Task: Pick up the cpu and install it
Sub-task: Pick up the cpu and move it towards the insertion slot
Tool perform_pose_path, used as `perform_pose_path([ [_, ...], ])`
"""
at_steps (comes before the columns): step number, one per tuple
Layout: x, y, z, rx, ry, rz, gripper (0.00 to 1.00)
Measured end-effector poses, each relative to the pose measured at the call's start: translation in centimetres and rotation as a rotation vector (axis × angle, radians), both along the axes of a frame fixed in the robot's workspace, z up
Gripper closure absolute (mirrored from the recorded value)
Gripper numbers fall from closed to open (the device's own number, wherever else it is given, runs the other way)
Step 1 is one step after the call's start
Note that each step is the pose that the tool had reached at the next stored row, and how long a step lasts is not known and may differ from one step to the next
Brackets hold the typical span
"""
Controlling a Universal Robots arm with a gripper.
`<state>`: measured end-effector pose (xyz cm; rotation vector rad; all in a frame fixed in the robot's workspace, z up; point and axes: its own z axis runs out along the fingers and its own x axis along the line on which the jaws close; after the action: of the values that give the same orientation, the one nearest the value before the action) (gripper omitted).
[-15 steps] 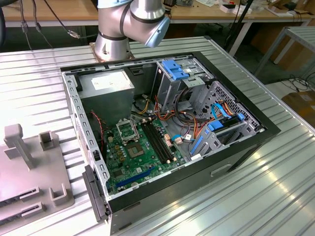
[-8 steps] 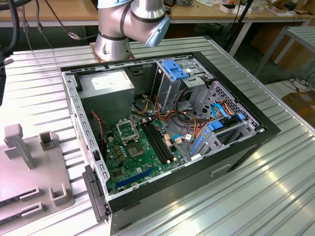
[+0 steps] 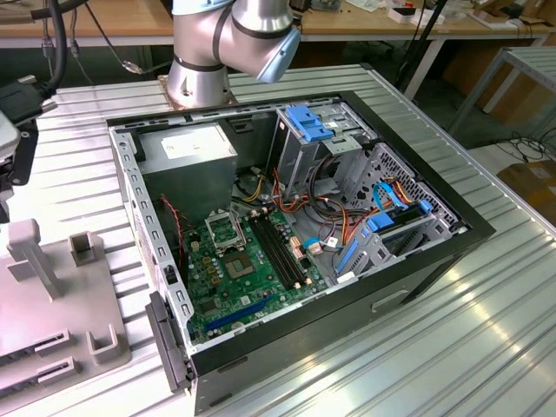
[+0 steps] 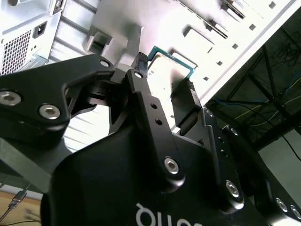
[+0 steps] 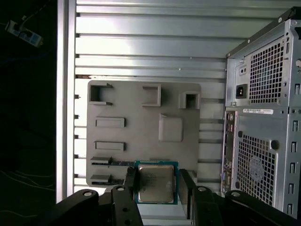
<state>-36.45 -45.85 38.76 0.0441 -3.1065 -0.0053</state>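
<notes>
Gripper: in both wrist views the black gripper (image 5: pixel 157 189) (image 4: pixel 165 75) sits closest to the camera. Its jaws are drawn in narrow and clamp a chip between them.
Fingers: one finger (image 5: pixel 130 182) presses each of two opposite edges, leaving the chip's top face uncovered.
Cpu: the cpu (image 5: pixel 155 181) (image 4: pixel 164 63) is a flat square with a dull silver top and a green rim. It is held in the gripper and appears to hang well above the plate without touching it.
Doing this step well: by my judgement the hold needs the chip level and centred between the fingers, with even pressure on the edges only. A tilt or an off-centre grip could let it slip or twist.
Fixture plate: a grey fixture plate (image 5: pixel 141 141) lies directly under the chip, with raised brackets and slots on it.
Table: a ribbed, shiny metal table (image 5: pixel 141 42) carries the plate and the computer.
Computer case: an open computer case (image 3: pixel 347 321) lies on its side beside the plate, with its green motherboard (image 3: pixel 252 278) exposed.
Socket: the square metal socket (image 3: pixel 224 230) sits on the board, well apart from the plate.
Arm: the silver robot arm (image 3: pixel 230 39) rises behind the case.
Room: wooden workbenches (image 3: pixel 104 17) stand at the back, and cables lie loose on the floor.
</notes>
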Motion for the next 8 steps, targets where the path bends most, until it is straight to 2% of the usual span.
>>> perform_pose_path([
  [8, 1.7, 0.0, -0.02, 0.0, 0.0, 0.0, 0.54],
])
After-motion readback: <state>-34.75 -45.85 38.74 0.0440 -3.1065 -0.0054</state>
